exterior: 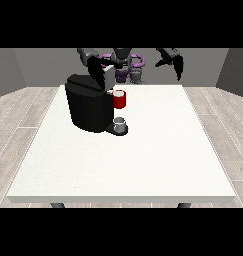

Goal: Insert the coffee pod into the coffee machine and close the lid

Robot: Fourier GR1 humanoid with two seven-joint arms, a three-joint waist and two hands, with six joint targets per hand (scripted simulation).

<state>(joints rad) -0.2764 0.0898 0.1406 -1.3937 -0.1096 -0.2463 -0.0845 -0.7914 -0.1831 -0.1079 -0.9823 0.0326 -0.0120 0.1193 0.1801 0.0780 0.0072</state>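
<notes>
Hand on the machine top, red holder showing at its front.

You've got the black machine at the table's far left part, with the hand at the view's left down over its top by the grey lid; whether those fingers are curled, you can't tell. The red holder sticks out at the front, above a small grey cup on the base. The pod's white top shows in the holder. The hand at the view's right hangs in the air, fingers pointing down, relaxed, holding nothing. No writing can be read.
</notes>
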